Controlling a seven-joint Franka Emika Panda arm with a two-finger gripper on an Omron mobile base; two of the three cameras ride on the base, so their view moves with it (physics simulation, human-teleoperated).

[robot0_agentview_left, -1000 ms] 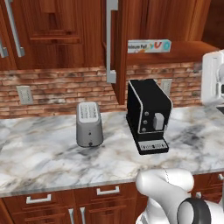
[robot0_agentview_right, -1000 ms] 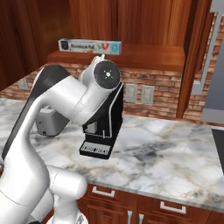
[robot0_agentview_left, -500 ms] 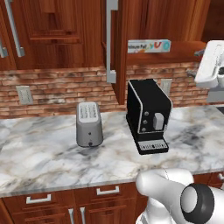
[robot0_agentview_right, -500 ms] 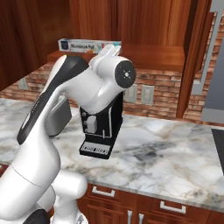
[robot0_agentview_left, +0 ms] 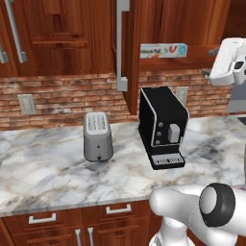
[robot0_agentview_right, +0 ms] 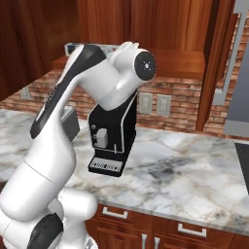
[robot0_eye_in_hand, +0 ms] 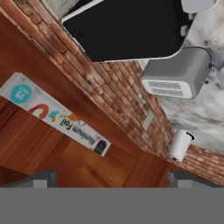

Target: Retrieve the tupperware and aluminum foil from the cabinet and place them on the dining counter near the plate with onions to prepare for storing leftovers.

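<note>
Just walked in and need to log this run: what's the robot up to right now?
The arm is raised toward the open wall cabinet, where the aluminum foil lies on the lowest shelf above the coffee machine. Its gripper is open and holds nothing; in the hand view the foil carton sits ahead of the fingertips, untouched. A toaster stands on the marble worktop beside the coffee machine. Nothing has been taken out yet.

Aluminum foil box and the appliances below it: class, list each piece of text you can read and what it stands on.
"Aluminum Foil" on the aluminum foil box in the cabinet; in the hand view the whole name shows.
Orange and teal marks beside it: the teal one reads "75", the orange one is a graphic.
Coffee machine and toaster: no legible text.
</note>
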